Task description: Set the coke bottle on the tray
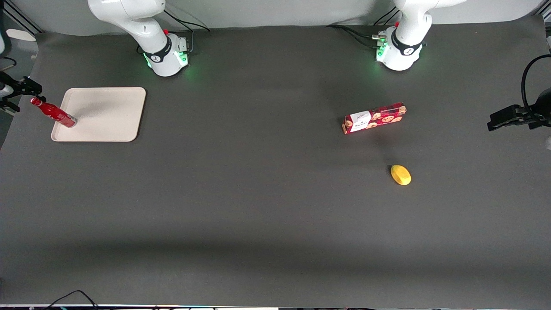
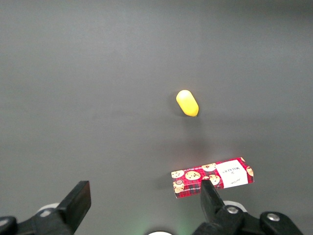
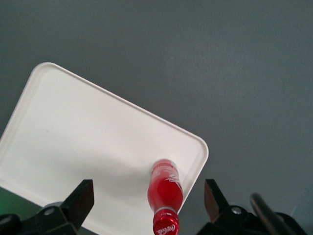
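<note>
Red coke bottle (image 1: 54, 113) is standing upright on the cream tray (image 1: 107, 114), near the tray's nine o'clock edge, at the working arm's end of the dark counter (image 1: 258, 206). Above it, the hand (image 3: 149, 203) is hovering released, fingers (image 3: 80, 200) spread wide, touching nothing. Toward the parked arm's end, a cookie box (image 1: 373, 117) and yellow lemon (image 1: 400, 175) are lying.

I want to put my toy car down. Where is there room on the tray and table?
Most of the tray is bare; only the coke bottle stands near one corner, the open gripper just above it. The table is bare between tray and cookie box, and nearer the camera than the yellow thing.
</note>
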Tool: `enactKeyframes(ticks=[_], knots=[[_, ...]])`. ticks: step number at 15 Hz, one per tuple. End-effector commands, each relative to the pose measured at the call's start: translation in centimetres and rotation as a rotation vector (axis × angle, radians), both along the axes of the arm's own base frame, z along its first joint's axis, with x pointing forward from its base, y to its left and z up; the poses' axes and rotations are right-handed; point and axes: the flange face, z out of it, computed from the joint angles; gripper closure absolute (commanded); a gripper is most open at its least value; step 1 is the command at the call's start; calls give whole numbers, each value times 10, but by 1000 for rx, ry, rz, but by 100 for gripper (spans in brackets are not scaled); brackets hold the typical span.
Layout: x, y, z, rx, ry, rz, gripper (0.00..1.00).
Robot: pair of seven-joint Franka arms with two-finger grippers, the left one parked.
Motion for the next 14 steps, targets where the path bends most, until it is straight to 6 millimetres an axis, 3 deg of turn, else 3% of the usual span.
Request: enactKeyframes(ticks=[1,4,6,9,12,14], knots=[[50,34,88,16,41,17,0],[79,97,152,23,116,-41,0],[95,155,191,-5,126,-88,0],[92,255,242,-51,127,-210,0],[89,344,257,-100,113,-283,0],[101,365,250,-63,109,-311,0]])
